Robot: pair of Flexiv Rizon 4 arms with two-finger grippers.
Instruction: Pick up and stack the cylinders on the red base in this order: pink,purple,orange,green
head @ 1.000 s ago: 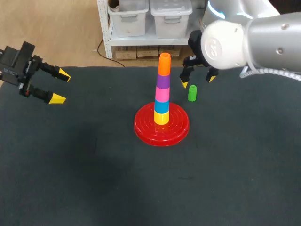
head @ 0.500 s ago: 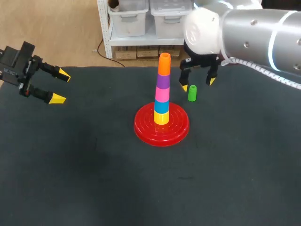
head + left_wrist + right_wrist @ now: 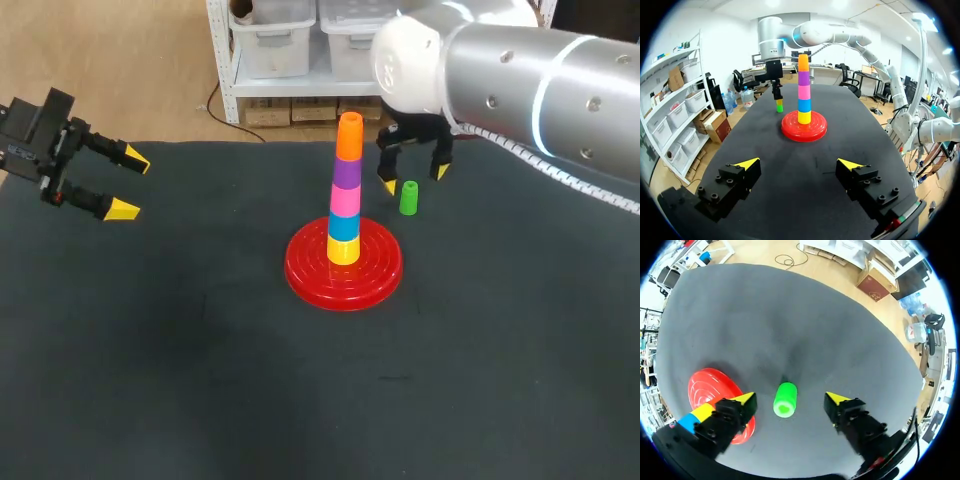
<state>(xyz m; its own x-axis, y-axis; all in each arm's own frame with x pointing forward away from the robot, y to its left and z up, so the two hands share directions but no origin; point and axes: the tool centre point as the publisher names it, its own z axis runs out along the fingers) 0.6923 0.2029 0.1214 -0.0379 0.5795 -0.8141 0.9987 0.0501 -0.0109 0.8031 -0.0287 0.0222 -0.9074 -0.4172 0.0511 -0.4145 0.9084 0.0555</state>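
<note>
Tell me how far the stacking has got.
Done: pink cylinder, purple cylinder and orange cylinder are stacked in order on the red base, above a yellow cylinder and a blue cylinder. In hand: nothing gripped; the right gripper hangs open astride the green cylinder standing on the table. Left: grasp it and cap the orange.

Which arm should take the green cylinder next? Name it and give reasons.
Right. The right gripper, open, hangs just above the green cylinder, a finger to either side, beside the red base. The left gripper sits far off at the table's edge.
</note>
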